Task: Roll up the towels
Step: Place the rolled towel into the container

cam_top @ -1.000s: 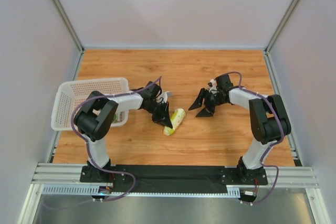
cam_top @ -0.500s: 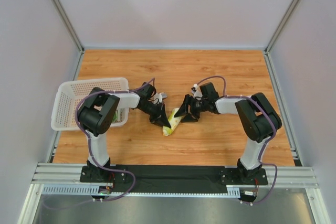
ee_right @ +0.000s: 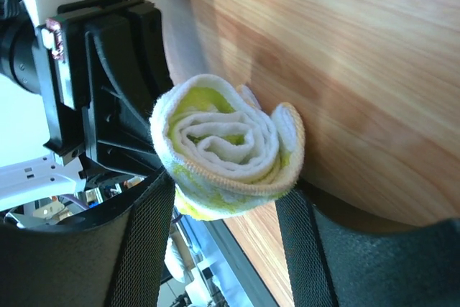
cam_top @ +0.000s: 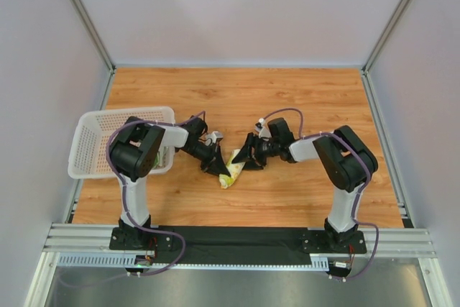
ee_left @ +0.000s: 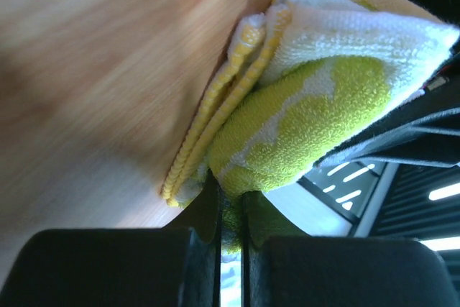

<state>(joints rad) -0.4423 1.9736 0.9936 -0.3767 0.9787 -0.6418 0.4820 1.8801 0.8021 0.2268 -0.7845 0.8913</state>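
A lime-yellow towel with white prints lies rolled up on the wooden table, near the middle. My left gripper is shut on a fold of the towel, and the cloth is pinched between the left gripper's dark fingers. From the right, my right gripper stands open at the roll's other end. In the right wrist view the spiral end of the towel sits between the mesh-padded fingers of the right gripper, just off the wood.
A white mesh basket stands at the table's left edge, just behind the left arm. Grey walls with metal posts close in the table on three sides. The arms' base rail runs along the near edge.
My right arm has swung left across the table, and its open jaws now straddle the roll's end. The left gripper, still holding the towel, has drawn slightly left.
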